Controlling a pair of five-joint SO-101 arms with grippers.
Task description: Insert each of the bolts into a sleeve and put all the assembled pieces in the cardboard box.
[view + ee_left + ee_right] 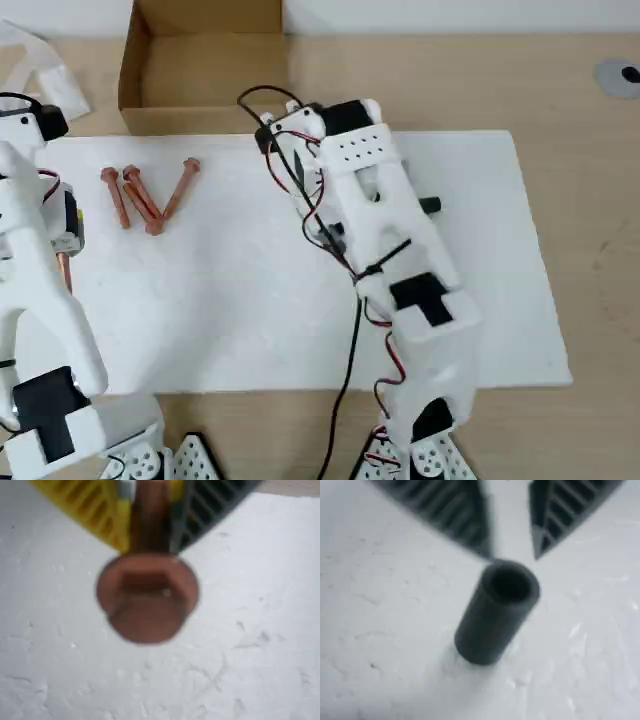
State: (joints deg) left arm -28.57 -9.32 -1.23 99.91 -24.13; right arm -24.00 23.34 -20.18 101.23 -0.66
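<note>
**Bolt pinched on the left, sleeve before the spread right gripper**

Copper bolt (147, 597) sits in the left gripper (150, 545), its shank clamped between a yellow finger and a black one. The flanged hex head is out past the tips, over the white mat (260, 645). From above, a strip of that shank runs near-to-far beside the left arm.

The dark sleeve (497, 612) stands upright on the mat with its open bore turned up toward the lens. It is just off the tips of the right gripper (512, 552), whose fingers stand apart.

The high view adds the loose bolts (145, 198), fanned with their shanks converging, and the open cardboard box (135, 70) at the mat's far edge.
</note>
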